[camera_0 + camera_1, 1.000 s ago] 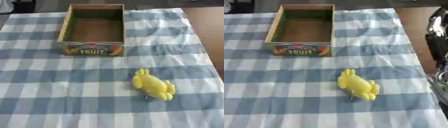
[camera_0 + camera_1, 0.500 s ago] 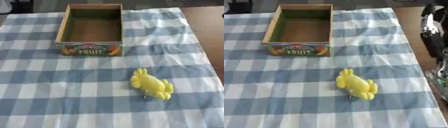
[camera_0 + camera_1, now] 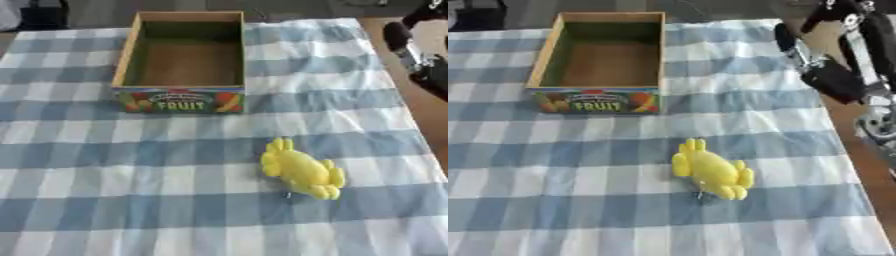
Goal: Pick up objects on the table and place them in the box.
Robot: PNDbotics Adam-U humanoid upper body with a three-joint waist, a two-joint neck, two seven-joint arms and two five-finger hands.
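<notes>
An open cardboard box (image 3: pixel 125 60) with a "FRUIT" label on its front wall stands at the far middle of the table, and nothing shows inside it. A yellow lumpy toy (image 3: pixel 303 170) lies on the checked cloth, nearer to me and right of the box. My right hand (image 3: pixel 831 80) hangs over the table's right edge at the upper right, level with the box and well apart from the toy. Its fingers (image 3: pixel 787 39) look straight and hold nothing. My left hand shows in no view.
A blue-and-white checked cloth (image 3: pixel 105 190) covers the table. Bare brown tabletop (image 3: pixel 870 165) runs along the right side. My right arm's silver and black links (image 3: pixel 868 35) fill the upper right corner. Dark shapes sit beyond the far edge.
My right arm has come further into view from the right and stayed at the same height, beside the cloth's edge. The box and the yellow toy have not moved.
</notes>
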